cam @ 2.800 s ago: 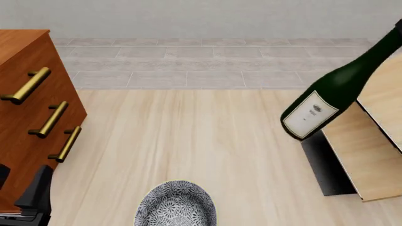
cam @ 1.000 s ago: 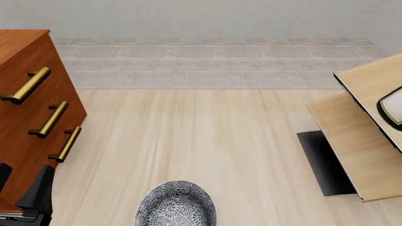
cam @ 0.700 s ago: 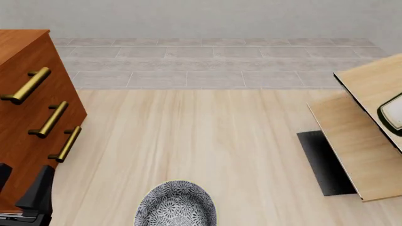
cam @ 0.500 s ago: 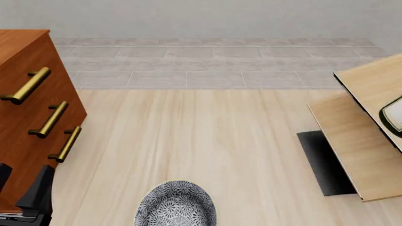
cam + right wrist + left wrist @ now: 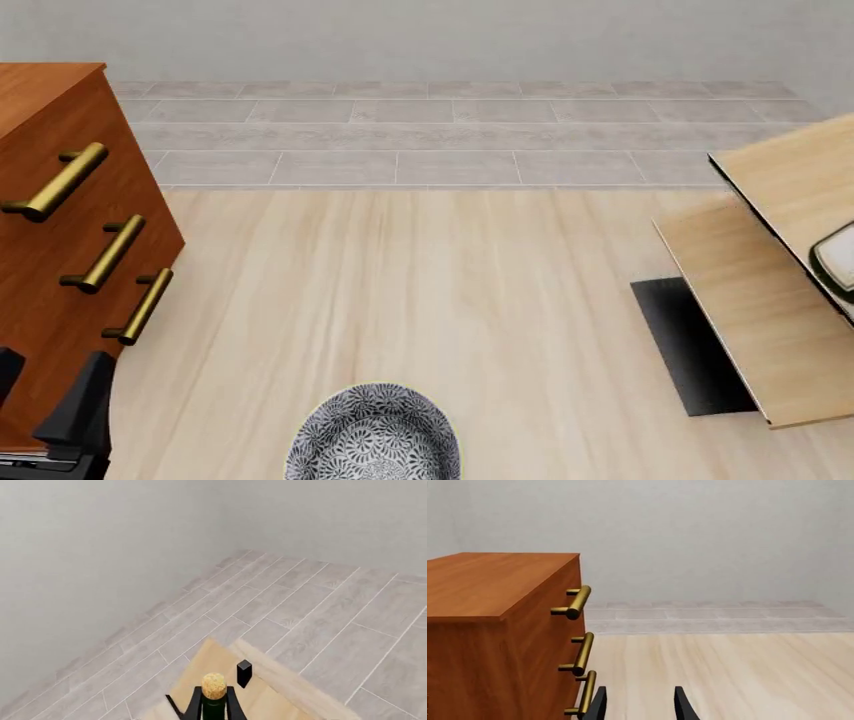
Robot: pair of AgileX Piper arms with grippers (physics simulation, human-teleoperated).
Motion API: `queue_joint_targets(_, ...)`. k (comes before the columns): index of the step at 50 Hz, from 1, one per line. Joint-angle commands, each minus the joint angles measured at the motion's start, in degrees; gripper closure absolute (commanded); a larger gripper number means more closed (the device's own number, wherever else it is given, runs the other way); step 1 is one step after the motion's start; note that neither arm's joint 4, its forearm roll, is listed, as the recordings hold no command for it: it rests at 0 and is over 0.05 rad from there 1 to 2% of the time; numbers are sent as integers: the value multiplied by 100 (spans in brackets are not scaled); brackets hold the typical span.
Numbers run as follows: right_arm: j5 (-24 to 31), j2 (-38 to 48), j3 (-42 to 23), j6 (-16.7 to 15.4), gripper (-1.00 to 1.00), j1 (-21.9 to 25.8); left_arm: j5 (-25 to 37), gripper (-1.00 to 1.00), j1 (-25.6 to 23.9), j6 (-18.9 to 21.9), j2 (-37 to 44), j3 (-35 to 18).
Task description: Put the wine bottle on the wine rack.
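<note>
In the right wrist view, my right gripper is shut on the neck of the wine bottle. Its tan cork top stands between the two dark fingers. A tan panel of the wine rack lies just beyond the cork. In the front view, only a bit of the bottle's white label and dark glass shows at the right edge, lying over the slanted panels of the wine rack. The right gripper is outside that view. My left gripper is open and holds nothing, close beside the cabinet.
A reddish-brown cabinet with brass handles stands at the left. A patterned grey bowl sits at the table's near edge. The rack's black base plate lies on the light wooden table. Grey floor tiles lie behind.
The bottle hung tilted over the rack's left side 2.8 s ago. It has since moved right, almost out of the front view. In the last second its label only shifted slightly.
</note>
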Motion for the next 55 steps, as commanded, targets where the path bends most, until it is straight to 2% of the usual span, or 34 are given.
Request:
queue_joint_targets(1, -254, 105, 189, 38, 100, -84, 8, -100, 8, 14, 0, 0)
queue_joint_targets(24, -763, 398, 682, 70, 100, -210, 25, -100, 18, 42, 0, 0)
queue_joint_targets(55, -1540, 1138, 1099, -140, 100, -492, 92, -100, 93, 19, 0, 0)
